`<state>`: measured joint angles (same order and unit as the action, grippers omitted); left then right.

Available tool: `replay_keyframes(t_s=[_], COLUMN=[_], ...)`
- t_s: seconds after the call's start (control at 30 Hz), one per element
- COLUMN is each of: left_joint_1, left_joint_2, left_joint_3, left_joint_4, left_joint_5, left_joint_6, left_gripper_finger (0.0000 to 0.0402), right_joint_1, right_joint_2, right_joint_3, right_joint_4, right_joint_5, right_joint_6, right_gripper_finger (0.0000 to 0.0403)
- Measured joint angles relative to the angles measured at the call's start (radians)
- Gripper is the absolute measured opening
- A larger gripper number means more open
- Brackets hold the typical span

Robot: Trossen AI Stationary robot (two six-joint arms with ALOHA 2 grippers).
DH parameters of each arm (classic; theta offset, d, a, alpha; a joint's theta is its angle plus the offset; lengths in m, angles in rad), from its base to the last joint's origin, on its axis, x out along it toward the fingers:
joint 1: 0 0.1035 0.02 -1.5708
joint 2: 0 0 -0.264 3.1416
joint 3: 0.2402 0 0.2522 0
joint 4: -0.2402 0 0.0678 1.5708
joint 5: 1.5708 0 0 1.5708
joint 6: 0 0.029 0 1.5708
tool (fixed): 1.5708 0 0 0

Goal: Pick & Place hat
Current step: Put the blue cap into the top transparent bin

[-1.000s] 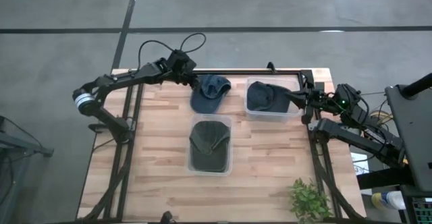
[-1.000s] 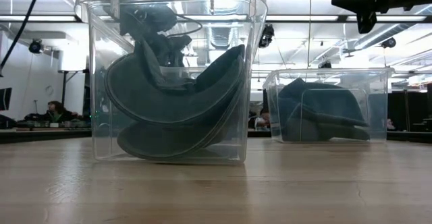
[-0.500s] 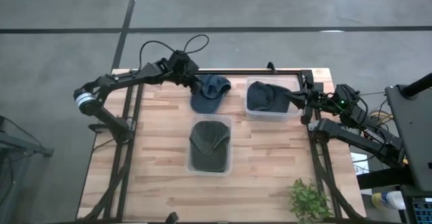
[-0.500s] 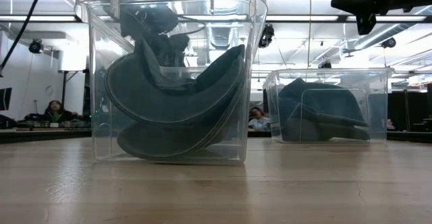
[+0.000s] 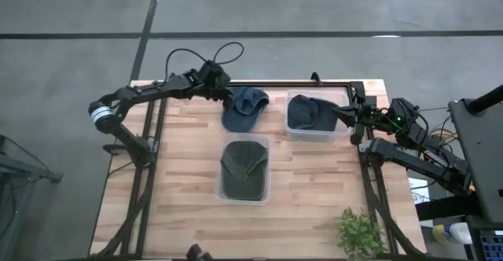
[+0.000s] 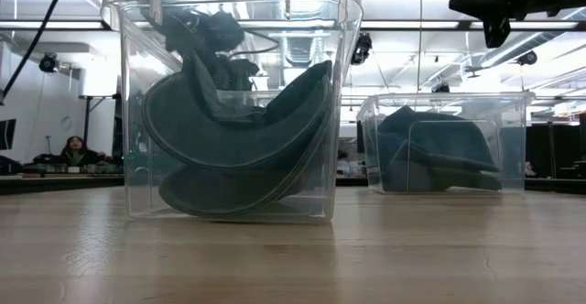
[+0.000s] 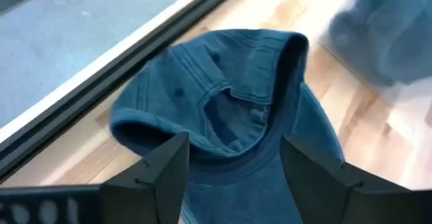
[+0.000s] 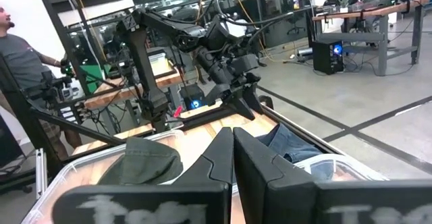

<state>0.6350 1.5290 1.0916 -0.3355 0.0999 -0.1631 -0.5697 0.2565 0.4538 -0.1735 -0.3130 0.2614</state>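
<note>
A blue hat point(image 5: 244, 108) lies on the wooden table near its far edge, crown side down, with its back strap opening point(image 7: 233, 113) up. My left gripper point(image 7: 233, 177) hovers open over the hat's far left part, one finger on either side. A dark green hat point(image 5: 244, 167) fills the clear middle bin point(image 5: 267, 194). Another dark hat point(image 5: 305, 112) sits in the clear right bin point(image 5: 292, 134). My right gripper point(image 5: 339, 113) stays shut above that bin's right side, holding nothing.
A black rail point(image 5: 291, 83) runs along the table's far edge just behind the blue hat. A potted plant point(image 5: 360, 231) stands at the near right corner. Bare wood lies on the table's left half and near side. People sit in the room beyond point(image 6: 69, 148).
Seen through the middle bin in the low view, my left gripper's fingers have spread apart above the blue hat. The blue hat lies where it was on the table.
</note>
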Motion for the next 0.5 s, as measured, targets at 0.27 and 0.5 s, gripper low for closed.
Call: replay_keyframes(t_s=[0.27,0.5], left_joint_1=[0.007,0.056], left_joint_2=[0.013,0.084], left_joint_3=[0.0,0.002], left_joint_4=[-0.015,-0.072], left_joint_5=[-0.014,-0.01], left_joint_6=[-0.135,-0.317], left_gripper_finger=[0.0231,0.0231], right_joint_1=[0.0,0.0], right_joint_2=[0.0,0.0], right_joint_3=[0.0,0.0], right_joint_4=[-0.001,-0.002], right_joint_5=[0.0,0.0], right_joint_6=[0.001,0.006], right_gripper_finger=[0.0009,0.0009])
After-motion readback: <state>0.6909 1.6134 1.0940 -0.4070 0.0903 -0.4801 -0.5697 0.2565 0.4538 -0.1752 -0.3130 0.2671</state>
